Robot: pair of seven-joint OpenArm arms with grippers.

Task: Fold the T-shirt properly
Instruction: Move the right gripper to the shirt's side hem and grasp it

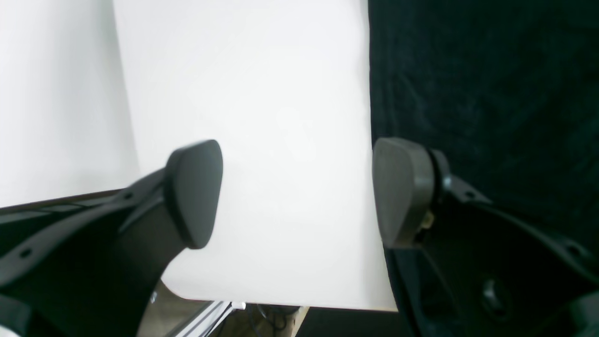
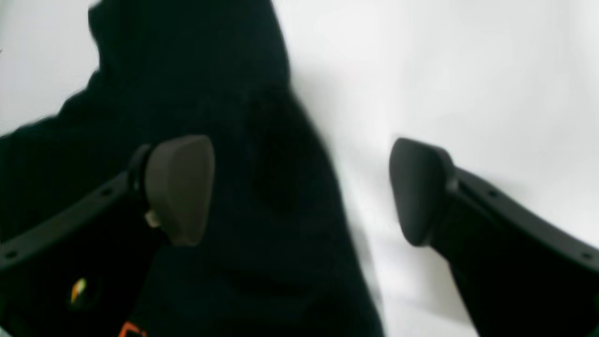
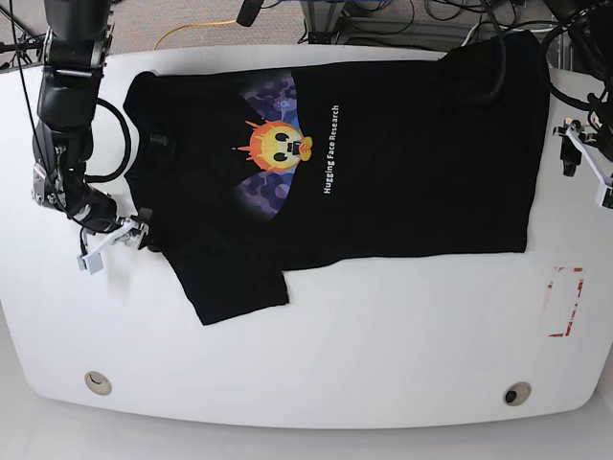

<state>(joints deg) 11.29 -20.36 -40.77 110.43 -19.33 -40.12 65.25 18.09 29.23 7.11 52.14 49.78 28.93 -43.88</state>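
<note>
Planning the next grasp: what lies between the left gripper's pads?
In the left wrist view, bare white table lies between the left gripper's pads; the T-shirt's edge meets one pad.

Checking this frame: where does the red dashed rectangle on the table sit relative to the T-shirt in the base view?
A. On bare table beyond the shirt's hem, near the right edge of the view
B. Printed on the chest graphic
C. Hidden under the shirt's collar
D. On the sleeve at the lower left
A: the red dashed rectangle lies on bare white table, apart from the T-shirt.
</note>
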